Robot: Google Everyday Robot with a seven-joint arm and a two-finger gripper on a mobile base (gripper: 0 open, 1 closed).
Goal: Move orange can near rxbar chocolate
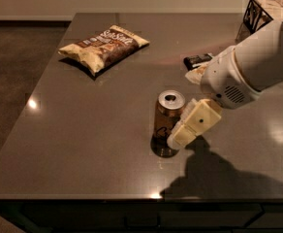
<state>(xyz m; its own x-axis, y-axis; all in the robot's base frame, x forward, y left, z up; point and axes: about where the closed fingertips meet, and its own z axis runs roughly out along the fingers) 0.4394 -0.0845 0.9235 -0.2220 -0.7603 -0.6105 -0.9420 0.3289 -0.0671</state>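
The orange can (164,116) stands upright on the dark table (83,130), right of the middle, its silver top showing. My gripper (179,136) is about level with the can's top, nearer the camera, and its cream end covers some of the can's lower part in view. The white arm reaches in from the right. The rxbar chocolate (196,60), a small black bar, lies flat farther back and to the right of the can, partly hidden by my arm.
A tan-and-brown chip bag (104,47) lies at the back left of the table. A dark wire basket (258,13) stands at the back right corner. The table's front edge runs just below the can.
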